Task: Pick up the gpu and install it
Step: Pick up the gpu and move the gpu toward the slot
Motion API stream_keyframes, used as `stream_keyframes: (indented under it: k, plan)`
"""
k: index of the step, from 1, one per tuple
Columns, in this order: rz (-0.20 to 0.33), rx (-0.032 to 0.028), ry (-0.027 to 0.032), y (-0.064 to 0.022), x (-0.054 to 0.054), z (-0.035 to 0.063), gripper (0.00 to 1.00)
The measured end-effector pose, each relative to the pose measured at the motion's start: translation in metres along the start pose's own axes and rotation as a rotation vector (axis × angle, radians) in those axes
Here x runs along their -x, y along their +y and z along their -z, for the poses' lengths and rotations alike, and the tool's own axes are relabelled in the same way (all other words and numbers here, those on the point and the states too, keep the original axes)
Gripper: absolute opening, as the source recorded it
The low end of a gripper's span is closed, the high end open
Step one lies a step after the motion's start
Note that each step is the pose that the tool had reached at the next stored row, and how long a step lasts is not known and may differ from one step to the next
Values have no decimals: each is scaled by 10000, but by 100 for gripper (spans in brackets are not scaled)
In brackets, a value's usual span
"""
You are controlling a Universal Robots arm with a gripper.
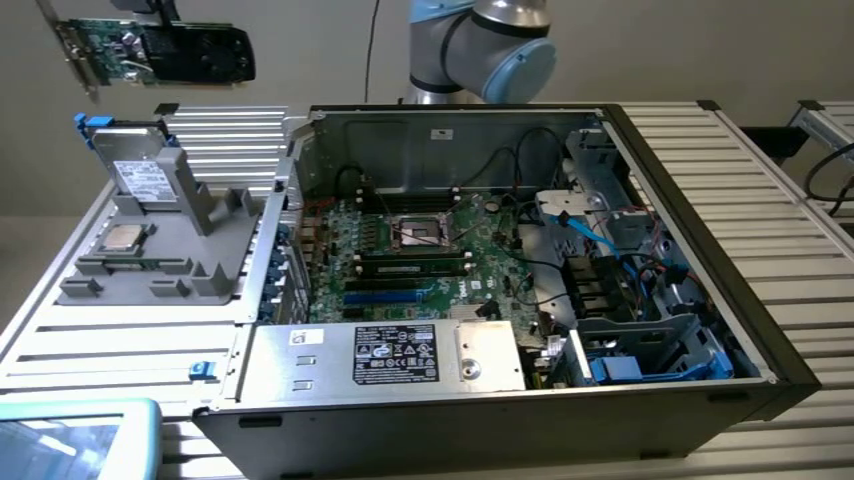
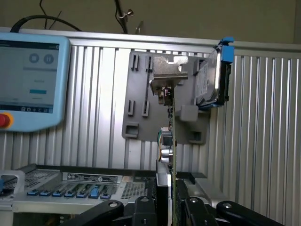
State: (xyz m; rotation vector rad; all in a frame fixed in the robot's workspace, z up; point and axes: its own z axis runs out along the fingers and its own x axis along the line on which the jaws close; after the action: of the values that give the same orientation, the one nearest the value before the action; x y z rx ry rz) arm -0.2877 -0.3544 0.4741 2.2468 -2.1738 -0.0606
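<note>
The gpu (image 1: pixel 174 52), a green card with a black cooler and a silvery end bracket, hangs in the air at the exterior view's upper left, well above the table. My gripper (image 1: pixel 163 12) grips it from above. In the wrist view the gpu (image 2: pixel 171 141) shows edge-on, standing out from between the black fingers (image 2: pixel 190 207), and my gripper (image 2: pixel 171 200) is shut on it. The open computer case (image 1: pixel 667 130) lies to the exterior view's right, with its green motherboard (image 1: pixel 427 250) and blue slots (image 1: pixel 387 297) exposed.
Below the gpu stands a grey parts holder (image 1: pixel 174 230) carrying a square silver processor chip (image 1: pixel 123 237) and a drive with a blue clip (image 1: pixel 140 170). A teach pendant (image 1: pixel 67 440) lies at the front corner. The arm's base (image 1: pixel 481 50) rises behind the case. Cables (image 1: pixel 587 230) cross the case's right side.
</note>
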Motion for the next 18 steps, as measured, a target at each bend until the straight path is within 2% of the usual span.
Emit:
stream_keyframes:
  k: [18]
  plan:
    - [0,-18,-1,-819,-27,-4,27]
